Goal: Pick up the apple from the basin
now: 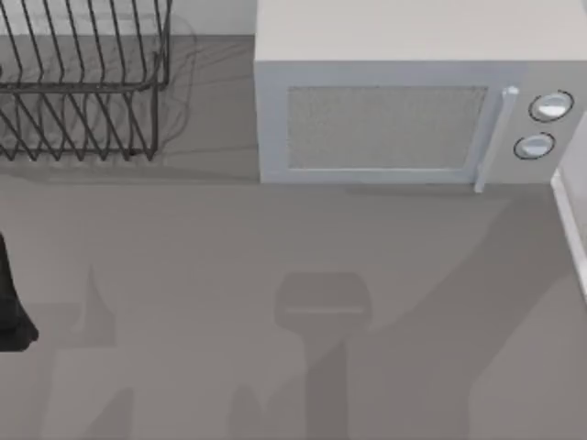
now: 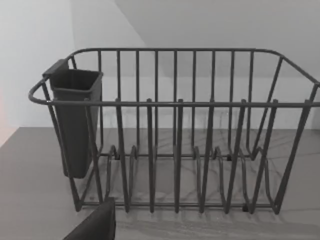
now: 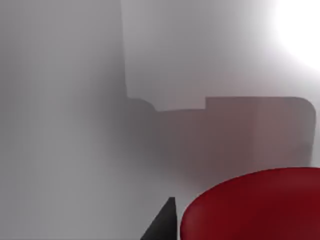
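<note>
Looming large and glossy right against the right claw (image 3: 162, 222) in its wrist view, the apple (image 3: 255, 205) looks firm, light and slippery, best pinched across its widest middle, though whether the fingers are spread I cannot tell.

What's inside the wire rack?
The rack holds one dark cup hooked at one end. Its slots look bare. What's inside the cup is hidden.

My top view looks down at a slant on the desk (image 1: 275, 275). My left wrist view faces the wire rack (image 2: 175, 130) level and near, shared with top. My right wrist view sits close against the apple (image 3: 255, 207).
</note>
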